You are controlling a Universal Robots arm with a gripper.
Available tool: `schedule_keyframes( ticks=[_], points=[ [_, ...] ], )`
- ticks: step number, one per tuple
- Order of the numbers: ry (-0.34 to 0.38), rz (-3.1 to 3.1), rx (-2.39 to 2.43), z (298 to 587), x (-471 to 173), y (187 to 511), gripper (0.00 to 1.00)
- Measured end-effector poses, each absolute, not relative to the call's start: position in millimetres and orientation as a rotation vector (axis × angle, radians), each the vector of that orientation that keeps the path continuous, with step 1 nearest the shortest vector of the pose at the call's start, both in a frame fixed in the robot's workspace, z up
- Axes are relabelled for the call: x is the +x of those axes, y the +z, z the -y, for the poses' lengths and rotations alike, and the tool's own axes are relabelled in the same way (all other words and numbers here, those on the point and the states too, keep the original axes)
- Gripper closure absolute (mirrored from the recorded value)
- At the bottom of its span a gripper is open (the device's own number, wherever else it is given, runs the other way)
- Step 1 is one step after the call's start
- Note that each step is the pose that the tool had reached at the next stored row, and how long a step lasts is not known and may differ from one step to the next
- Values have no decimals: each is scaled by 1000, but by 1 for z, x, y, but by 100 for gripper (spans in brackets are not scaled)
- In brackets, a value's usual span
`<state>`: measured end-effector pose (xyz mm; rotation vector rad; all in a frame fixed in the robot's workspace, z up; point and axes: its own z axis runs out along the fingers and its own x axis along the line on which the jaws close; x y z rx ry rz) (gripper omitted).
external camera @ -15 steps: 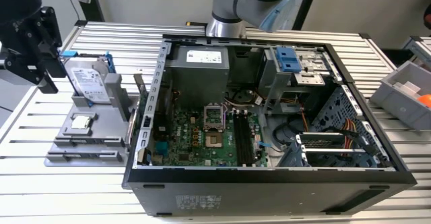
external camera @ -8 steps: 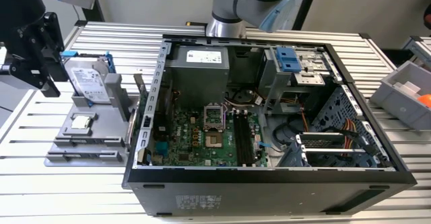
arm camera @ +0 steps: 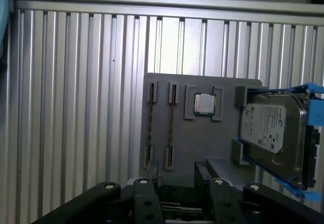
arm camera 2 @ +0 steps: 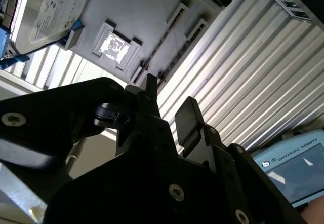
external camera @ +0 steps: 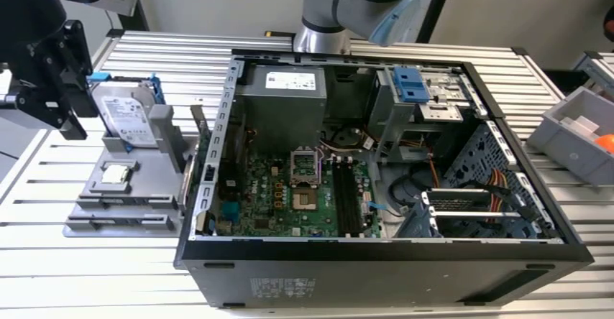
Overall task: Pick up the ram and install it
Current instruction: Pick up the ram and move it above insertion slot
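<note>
— Two slim slots (arm camera: 151, 92) on the grey tray (arm camera: 192, 133); we take the thin dark line standing on edge in one for the ram (arm camera: 172, 125), near the processor chip (arm camera: 205, 104), low on the exterior view's left
— And our gripper (arm camera 2: 169, 100)?
— We see it close to that tray, by the hard drive (arm camera: 271, 133), fingers parted, nothing between them
— How will the ram handle?
— Light and stiff, we judge, but fragile: we'd pinch its flat faces mid-length, clear of the contact edge, squarely so it can't tip
</note>
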<state>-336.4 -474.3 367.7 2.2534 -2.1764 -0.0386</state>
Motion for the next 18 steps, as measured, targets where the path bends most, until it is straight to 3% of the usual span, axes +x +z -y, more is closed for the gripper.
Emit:
schedule_keyframes(
  ticks=[18],
  points=[
    [-39,2180,2249,474,-336,353,0]
  ],
)
